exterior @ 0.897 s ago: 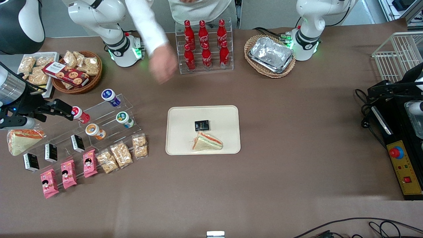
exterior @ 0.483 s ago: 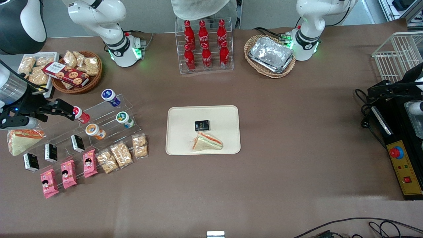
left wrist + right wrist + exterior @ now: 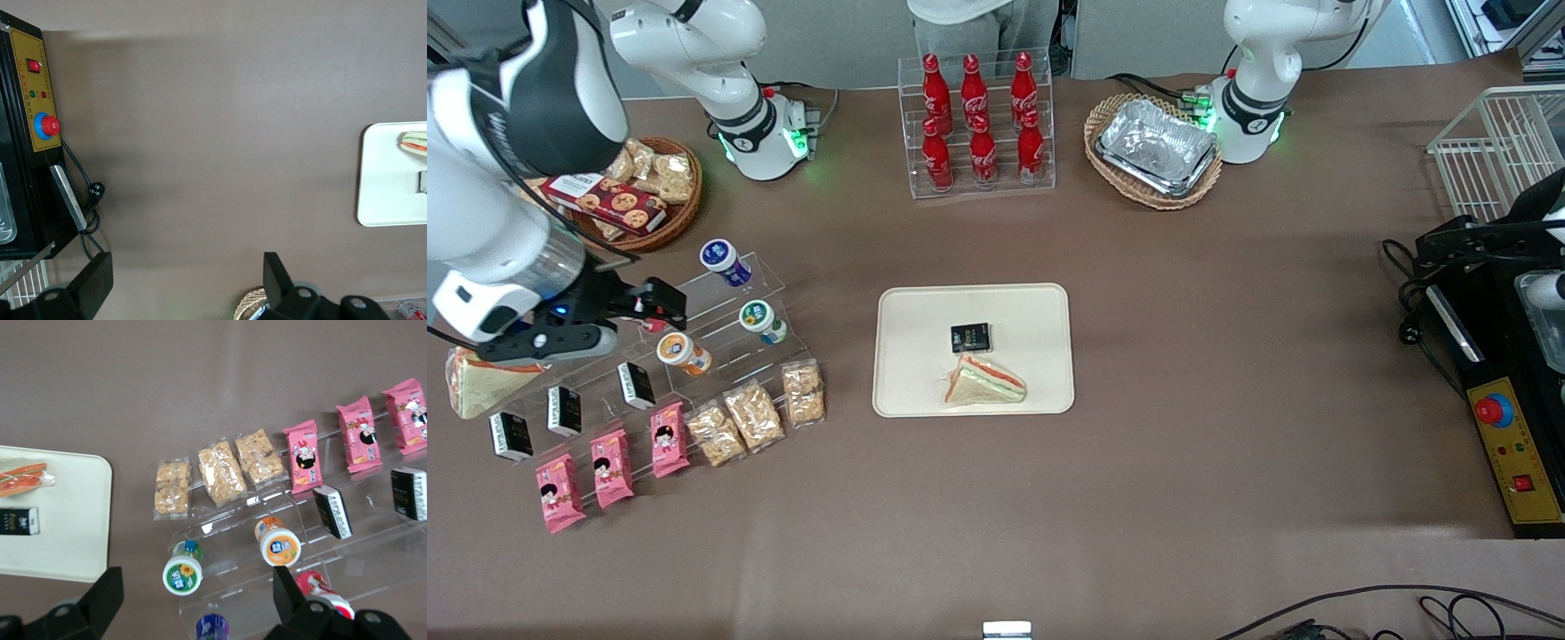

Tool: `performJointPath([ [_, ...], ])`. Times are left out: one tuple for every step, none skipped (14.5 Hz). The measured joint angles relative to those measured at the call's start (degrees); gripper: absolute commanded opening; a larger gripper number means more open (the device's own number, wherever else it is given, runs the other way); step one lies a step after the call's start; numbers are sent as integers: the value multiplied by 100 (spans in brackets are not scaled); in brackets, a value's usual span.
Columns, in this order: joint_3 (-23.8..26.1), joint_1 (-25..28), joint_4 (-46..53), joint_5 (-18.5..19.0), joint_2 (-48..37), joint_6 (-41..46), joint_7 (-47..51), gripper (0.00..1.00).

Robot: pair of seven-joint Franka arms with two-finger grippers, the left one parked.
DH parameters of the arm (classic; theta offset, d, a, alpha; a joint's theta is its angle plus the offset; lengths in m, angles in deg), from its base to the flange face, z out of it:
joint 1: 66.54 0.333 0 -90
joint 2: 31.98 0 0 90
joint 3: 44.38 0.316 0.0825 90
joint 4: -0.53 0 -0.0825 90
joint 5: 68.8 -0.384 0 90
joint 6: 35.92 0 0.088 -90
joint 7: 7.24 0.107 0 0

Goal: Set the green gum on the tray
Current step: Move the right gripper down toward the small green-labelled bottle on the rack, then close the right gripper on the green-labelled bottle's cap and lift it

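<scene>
While the green gum (image 3: 761, 321) is sitting ungrasped on the clear acrylic display steps (image 3: 720, 342), well apart from the tray (image 3: 1040, 311), the right gripper (image 3: 665, 309) is hovering above those steps, fingers spread wide and empty, leaving pickup, carry and placement undone.

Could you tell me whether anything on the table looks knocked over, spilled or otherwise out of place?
Nothing stands out. The green gum sits in line on the clear display rack, and the tray lies flat with a sandwich and a small black packet on it. The gripper hovers open above the rack.
</scene>
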Motion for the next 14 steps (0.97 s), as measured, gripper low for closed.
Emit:
performJointPath([
  [0, 23, -352, 0, -98, -309, 0, 100],
  [1, 57, -721, 0, -209, -617, 0, 100],
  [1, 88, -1080, 0, -327, -899, 1, 100],
  [1, 108, -1408, 0, -430, -1145, 1, 100],
  [3, 113, -1716, 0, -520, -1377, 1, 100],
  [4, 119, -2038, 0, -602, -1626, 1, 100],
  [4, 149, -2357, 0, -667, -1895, 12, 100],
  [5, 202, -2668, 0, -718, -2162, 90, 100],
  [5, 277, -2956, 0, -749, -2417, 217, 100],
  [6, 380, -3212, 0, -769, -2659, 370, 100],
  [11, 485, -3420, 0, -780, -2883, 506, 100],
  [13, 554, -3574, 0, -782, -3086, 590, 100],
  [18, 584, -3710, 0, -782, -3284, 629, 100],
  [16, 585, -3825, 0, -782, -3445, 635, 100],
])
